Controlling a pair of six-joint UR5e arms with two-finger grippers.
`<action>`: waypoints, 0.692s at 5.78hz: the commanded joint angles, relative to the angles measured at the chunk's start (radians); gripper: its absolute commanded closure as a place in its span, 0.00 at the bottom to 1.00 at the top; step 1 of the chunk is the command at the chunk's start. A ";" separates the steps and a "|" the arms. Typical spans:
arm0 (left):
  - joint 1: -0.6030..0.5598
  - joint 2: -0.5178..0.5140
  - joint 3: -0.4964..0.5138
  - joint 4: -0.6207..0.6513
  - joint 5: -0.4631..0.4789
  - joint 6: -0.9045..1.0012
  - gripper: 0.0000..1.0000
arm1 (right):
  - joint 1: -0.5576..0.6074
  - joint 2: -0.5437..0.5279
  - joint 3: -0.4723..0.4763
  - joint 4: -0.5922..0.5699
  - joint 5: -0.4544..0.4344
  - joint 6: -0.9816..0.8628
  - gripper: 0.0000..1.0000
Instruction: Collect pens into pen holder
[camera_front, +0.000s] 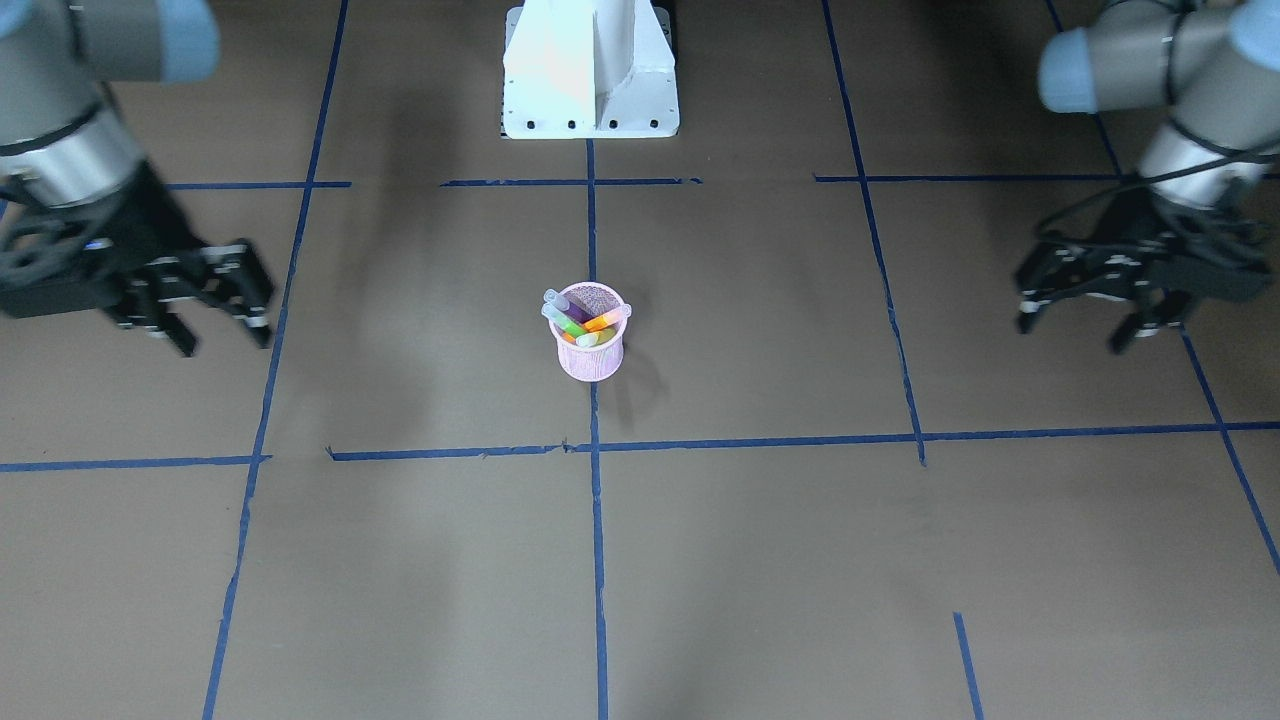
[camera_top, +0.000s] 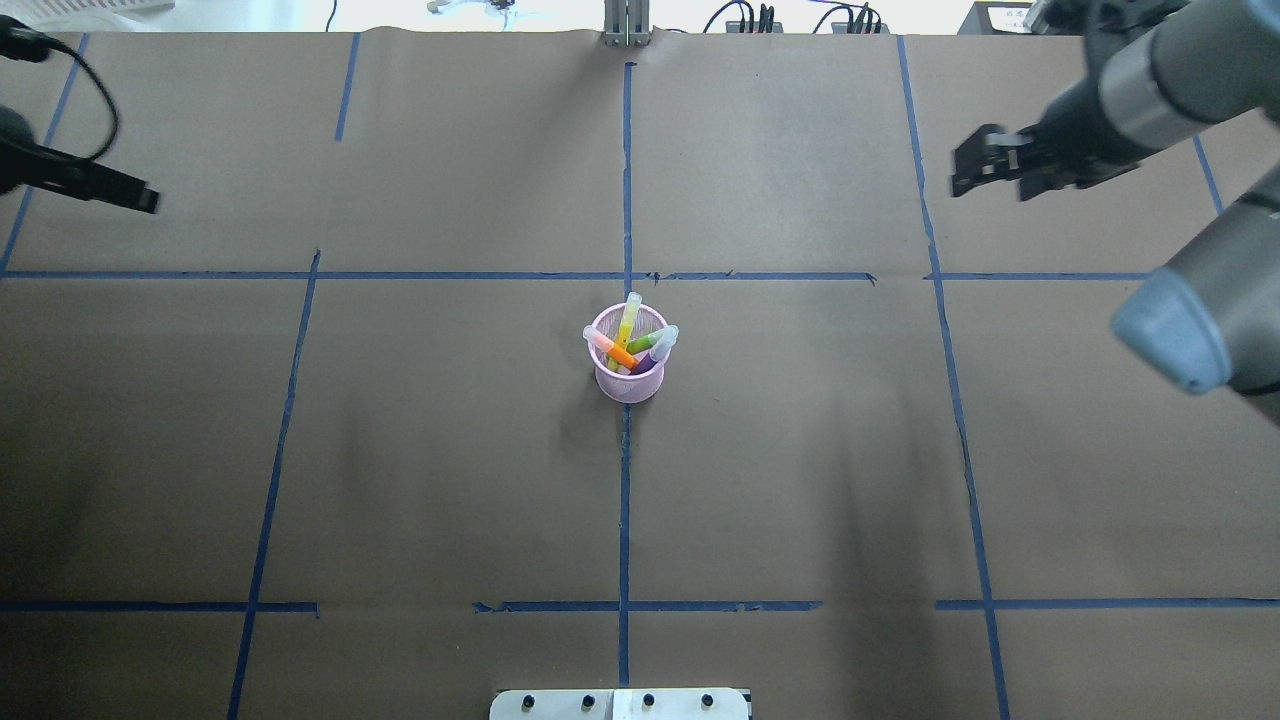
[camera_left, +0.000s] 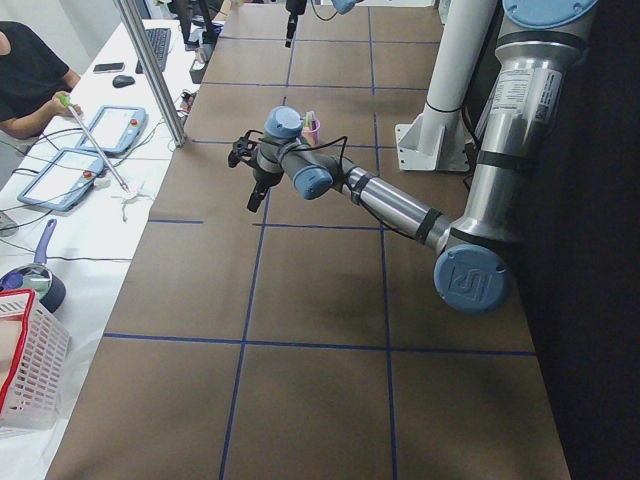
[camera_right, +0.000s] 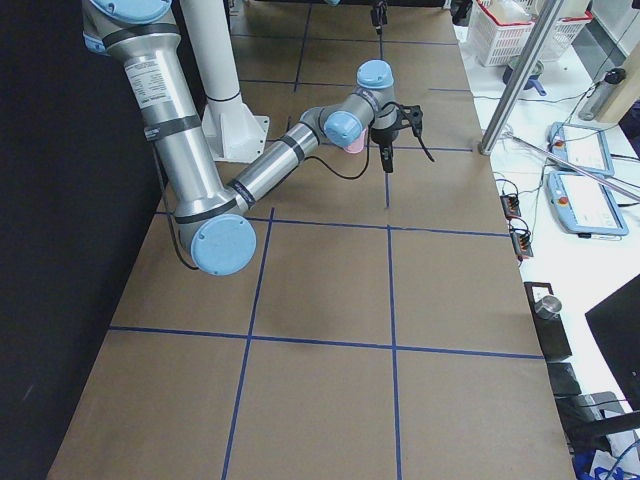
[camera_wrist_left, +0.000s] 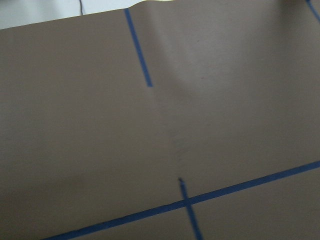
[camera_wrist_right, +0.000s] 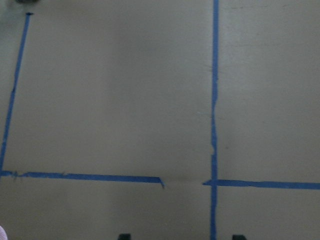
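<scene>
The pink mesh pen holder (camera_front: 590, 362) stands upright at the table's middle on a blue tape line; it also shows in the overhead view (camera_top: 627, 385). All of the pens stand in it with their caps sticking out: purple (camera_front: 572, 310), orange (camera_front: 603, 321), green (camera_front: 570, 326) and yellow (camera_front: 592, 338). My left gripper (camera_front: 1072, 335) is open and empty, hovering far to the holder's side. My right gripper (camera_front: 226, 345) is open and empty, far off on the other side. The right wrist view shows its two fingertips (camera_wrist_right: 125, 236) wide apart over bare paper.
The table is covered in brown paper with a blue tape grid. The white robot base (camera_front: 590, 70) stands at the robot's edge. An operator (camera_left: 30, 75) with tablets sits beyond the far edge, and a white basket (camera_left: 25, 370) stands there too.
</scene>
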 joint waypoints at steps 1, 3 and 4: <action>-0.193 0.026 -0.001 0.261 -0.075 0.396 0.00 | 0.178 -0.108 -0.032 -0.097 0.138 -0.313 0.26; -0.362 0.091 0.021 0.443 -0.176 0.732 0.00 | 0.361 -0.232 -0.184 -0.100 0.270 -0.697 0.26; -0.399 0.165 0.033 0.502 -0.190 0.749 0.00 | 0.422 -0.247 -0.269 -0.120 0.267 -0.802 0.26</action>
